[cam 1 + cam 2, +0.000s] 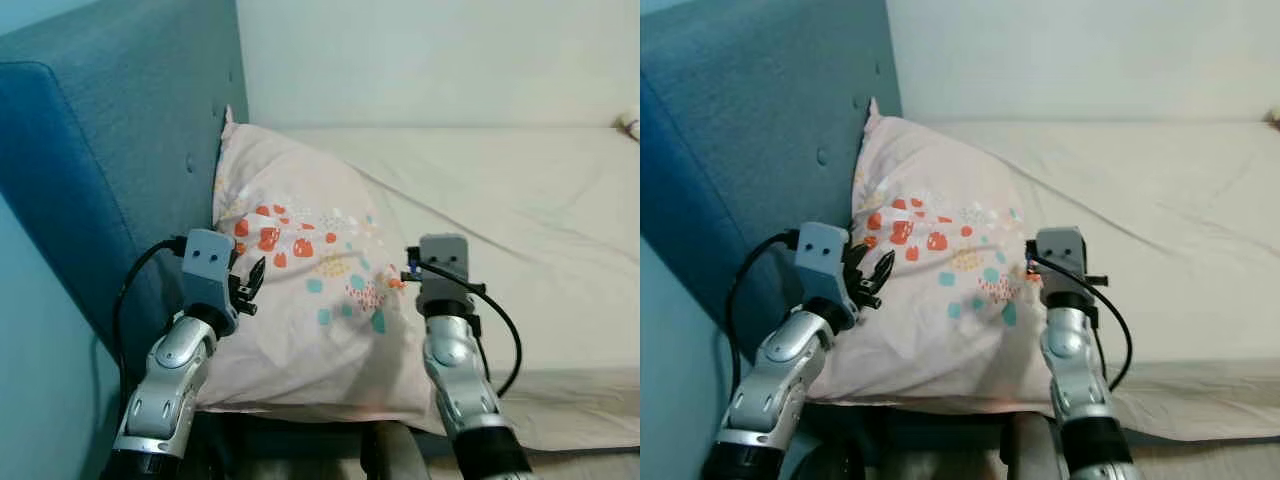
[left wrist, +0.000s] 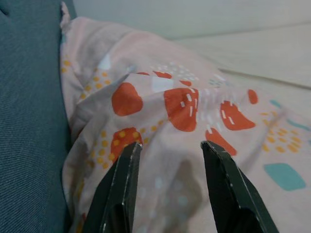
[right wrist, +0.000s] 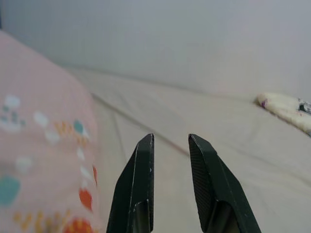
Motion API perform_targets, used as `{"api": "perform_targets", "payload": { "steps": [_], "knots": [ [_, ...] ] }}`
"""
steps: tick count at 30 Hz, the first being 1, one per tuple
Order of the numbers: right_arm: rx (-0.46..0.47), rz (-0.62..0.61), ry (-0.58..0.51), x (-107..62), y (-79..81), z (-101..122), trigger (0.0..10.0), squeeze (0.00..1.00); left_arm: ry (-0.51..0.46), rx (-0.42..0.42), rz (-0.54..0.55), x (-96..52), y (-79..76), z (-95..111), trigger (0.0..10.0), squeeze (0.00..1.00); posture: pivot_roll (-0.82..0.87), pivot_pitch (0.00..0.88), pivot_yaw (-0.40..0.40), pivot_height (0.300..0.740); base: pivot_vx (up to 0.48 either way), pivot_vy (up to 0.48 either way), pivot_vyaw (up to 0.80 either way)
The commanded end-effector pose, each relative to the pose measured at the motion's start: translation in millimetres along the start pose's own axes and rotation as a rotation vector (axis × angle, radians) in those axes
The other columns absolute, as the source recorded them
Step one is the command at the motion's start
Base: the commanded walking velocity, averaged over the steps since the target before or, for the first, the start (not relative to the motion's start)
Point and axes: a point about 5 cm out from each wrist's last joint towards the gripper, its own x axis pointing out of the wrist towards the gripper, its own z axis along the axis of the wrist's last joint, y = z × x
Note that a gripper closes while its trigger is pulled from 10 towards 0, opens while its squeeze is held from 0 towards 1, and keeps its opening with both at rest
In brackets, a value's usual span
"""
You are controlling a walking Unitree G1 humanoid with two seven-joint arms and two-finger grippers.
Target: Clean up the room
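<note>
A pale pink pillow [image 1: 310,300] printed with orange, teal and yellow patches lies at the head of the bed [image 1: 520,200], leaning against the blue headboard [image 1: 110,170]. Its cover is creased, and one corner points up along the headboard. At the bed's far end sits a small cream patterned thing [image 3: 286,109], perhaps another cushion.

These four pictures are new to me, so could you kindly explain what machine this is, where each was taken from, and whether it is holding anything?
It is a humanoid robot with two silver arms, each ending in a gripper of two black fingers. The two wide pictures come from its head camera, looking down at a bed with a cream sheet. A pink patterned pillow leans against the teal headboard. The other two pictures come from cameras on the wrists, looking along the fingers. The left gripper is open, right at the pillow's orange-spotted side. The right gripper is open too, beside the pillow's other edge, facing across the sheet toward a small patterned cloth item far off. Neither holds anything.
</note>
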Motion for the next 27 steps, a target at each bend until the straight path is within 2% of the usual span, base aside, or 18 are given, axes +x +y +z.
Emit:
{"api": "perform_targets", "payload": {
  "steps": [1,8,16,27],
  "knots": [
    [0.029,0.008,0.037,-4.8,-2.1,-4,10.0,0.00,0.039,0.015,0.044,-0.8,7.7,-9,10.0,0.00,-0.01,0.009,-0.048,0.562,0.000,0.000,0.00],
    [0.066,-0.002,0.097,-10.0,-10.4,-12,10.0,0.00,0.033,-0.001,0.043,-3.7,1.6,-10,10.0,0.00,-0.01,0.004,-0.048,0.596,0.000,0.000,0.00],
    [0.075,0.033,0.105,-10.8,-7.5,-9,10.0,0.00,0.019,0.038,0.004,-3.2,-3.8,-10,10.0,0.00,-0.01,0.004,-0.056,0.621,0.000,0.000,0.00],
    [0.087,0.052,0.108,-11.1,-6.7,-4,10.0,0.00,0.002,0.010,0.003,-4.3,-4.0,-8,10.0,0.00,-0.01,0.000,-0.057,0.661,0.000,0.000,0.00]
  ]
}}
